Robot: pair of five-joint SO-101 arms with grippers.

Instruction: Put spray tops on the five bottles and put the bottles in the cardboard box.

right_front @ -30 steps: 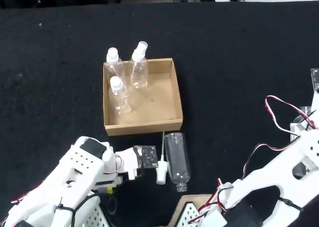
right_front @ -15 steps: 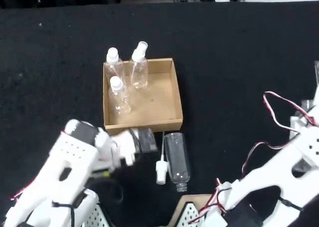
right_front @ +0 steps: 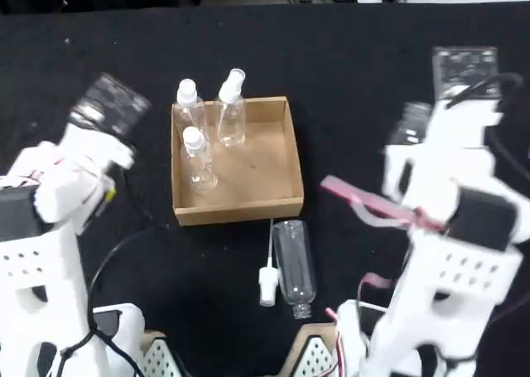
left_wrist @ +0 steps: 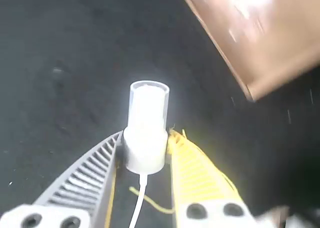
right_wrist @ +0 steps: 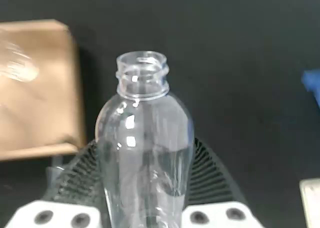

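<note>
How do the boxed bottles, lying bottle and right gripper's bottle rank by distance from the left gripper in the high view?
From the left gripper:
1. Boxed bottles, left half of the cardboard box.
2. Lying bottle, in front of it.
3. Held bottle, in the right gripper, far right.

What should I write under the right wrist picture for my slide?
The right arm's jaws hold an open-necked clear bottle, with the cardboard box in the background.

Raised off the table, the left gripper (left_wrist: 145,138) has its jaws clamped on a spray top (left_wrist: 147,107), the right gripper (right_wrist: 145,145) on a bottle (right_wrist: 144,87).
</note>
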